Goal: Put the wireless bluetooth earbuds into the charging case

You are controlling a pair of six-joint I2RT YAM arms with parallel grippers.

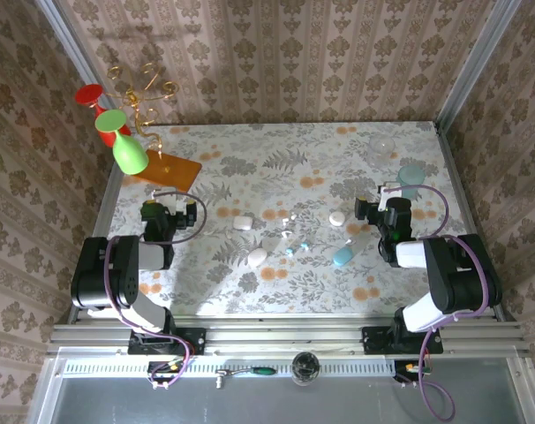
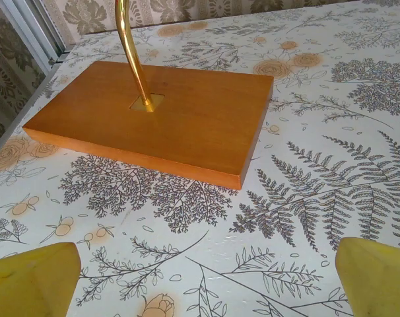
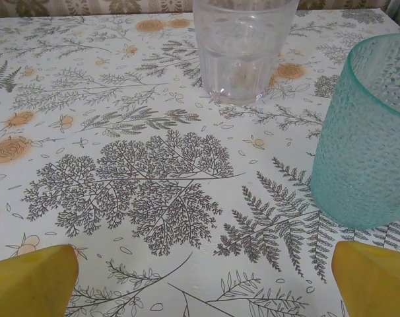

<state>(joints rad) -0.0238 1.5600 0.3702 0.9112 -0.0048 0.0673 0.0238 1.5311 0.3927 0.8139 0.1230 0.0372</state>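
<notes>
Yellow fingertips (image 2: 35, 281) of the left claw (image 2: 206, 281) sit at the bottom corners of the left wrist view. They are spread wide, with only patterned tabletop (image 2: 305, 198) between them. Ahead of them lies a flat wooden base (image 2: 154, 119) with a gold stem (image 2: 131, 46) rising from it.

The right claw (image 3: 203, 277) is spread wide as well and holds nothing. A teal cup (image 3: 368, 132) stands just ahead to its right, and a clear glass (image 3: 243, 46) stands farther off.

From above, the charging case (image 1: 242, 223) lies on the tabletop left of centre, between the two arms and apart from both claws. The two earbuds (image 1: 290, 252) lie loose near the middle, to the right of the case and a little nearer the arms, not touching it. A white oval item (image 1: 257, 257) rests just left of the earbuds. A round white disc (image 1: 337, 218) and a light-blue capsule (image 1: 342, 257) lie toward the right claw.
</notes>
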